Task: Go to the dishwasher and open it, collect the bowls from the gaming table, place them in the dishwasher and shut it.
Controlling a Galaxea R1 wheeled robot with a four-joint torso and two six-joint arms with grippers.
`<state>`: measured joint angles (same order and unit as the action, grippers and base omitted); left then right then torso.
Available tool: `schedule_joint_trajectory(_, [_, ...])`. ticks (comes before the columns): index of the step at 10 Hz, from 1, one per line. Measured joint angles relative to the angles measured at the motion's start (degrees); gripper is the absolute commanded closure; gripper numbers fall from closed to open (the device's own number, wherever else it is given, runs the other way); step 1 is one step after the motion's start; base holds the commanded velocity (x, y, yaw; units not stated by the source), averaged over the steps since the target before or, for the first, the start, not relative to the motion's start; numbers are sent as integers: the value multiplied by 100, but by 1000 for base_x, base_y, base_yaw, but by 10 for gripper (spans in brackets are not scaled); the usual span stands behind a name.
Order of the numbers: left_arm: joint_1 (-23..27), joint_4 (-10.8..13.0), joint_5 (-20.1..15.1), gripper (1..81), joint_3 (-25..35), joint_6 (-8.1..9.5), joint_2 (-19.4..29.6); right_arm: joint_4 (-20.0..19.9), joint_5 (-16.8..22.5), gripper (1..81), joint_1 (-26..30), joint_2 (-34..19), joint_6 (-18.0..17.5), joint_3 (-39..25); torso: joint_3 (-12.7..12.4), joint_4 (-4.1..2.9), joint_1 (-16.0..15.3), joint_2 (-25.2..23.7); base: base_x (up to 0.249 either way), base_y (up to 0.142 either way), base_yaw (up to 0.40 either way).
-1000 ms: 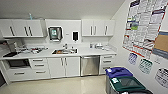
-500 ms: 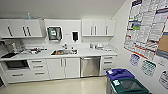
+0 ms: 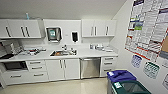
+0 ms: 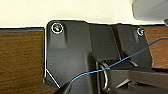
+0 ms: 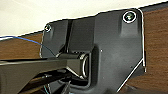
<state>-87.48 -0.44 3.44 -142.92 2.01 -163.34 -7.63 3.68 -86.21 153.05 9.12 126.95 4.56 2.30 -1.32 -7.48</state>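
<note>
Both wrist views look past the robot's own dark plate and jointed bar, with a thin blue cable (image 4: 125,59) crossing in front; whether either tool is wide or narrow cannot be told. Behind the plates lies a brown wood-grain surface (image 4: 21,60) meeting a pale wall along a dark strip.

From the head view, a small kitchen spreads ahead. The dishwasher (image 3: 90,67), a flat stainless-steel front, sits shut under the white desk (image 3: 100,53), right of centre, between a pair of white cabinet doors (image 3: 65,69) and a narrow stack of white drawers (image 3: 108,66). A sink (image 3: 63,52) is set into the desk just left of the dishwasher's line. White wall cupboards (image 3: 98,28) hang above. A wide stretch of pale floor (image 3: 62,87) lies open in front of the cabinets. At the right edge, a bin with a purple lid (image 3: 120,75) and a green-rimmed bin (image 3: 131,88) stand near the poster-covered wall (image 3: 147,30), narrowing the room on that side.
</note>
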Motion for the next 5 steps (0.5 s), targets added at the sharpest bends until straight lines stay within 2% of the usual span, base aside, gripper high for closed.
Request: schedule_joint_trajectory(5, [16, 0, 2, 10, 1, 0, -2, -2, -2, 10, 33, 128, 0, 185, 0, 0, -2, 0, 133, 0, 0])
